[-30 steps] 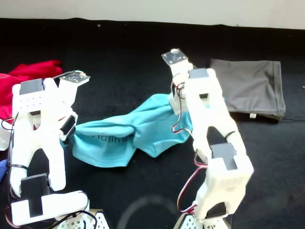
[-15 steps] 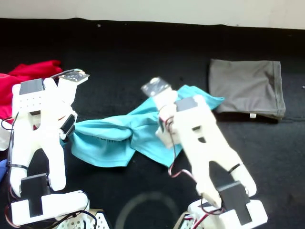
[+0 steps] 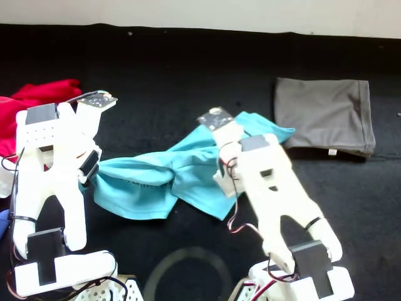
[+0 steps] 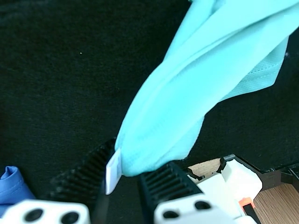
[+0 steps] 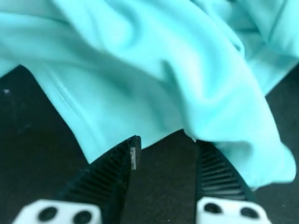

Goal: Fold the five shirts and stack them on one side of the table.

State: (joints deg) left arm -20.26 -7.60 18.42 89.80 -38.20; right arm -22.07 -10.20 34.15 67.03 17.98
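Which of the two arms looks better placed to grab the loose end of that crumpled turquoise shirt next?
Probably the right: the right gripper hangs open at the loose hem of the crumpled turquoise shirt. The left gripper is shut on its other end.

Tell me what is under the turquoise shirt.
Black table cover shows around the turquoise shirt and beneath its edge by the right claw. The left claw pinches one end. Whatever lies beneath the bunched middle is covered.

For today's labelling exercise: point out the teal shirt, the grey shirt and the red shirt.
teal shirt [image 3: 150, 182], high view, bunched middle
grey shirt [image 3: 326, 116], high view, flat centre
red shirt [image 3: 44, 93], high view, upper part
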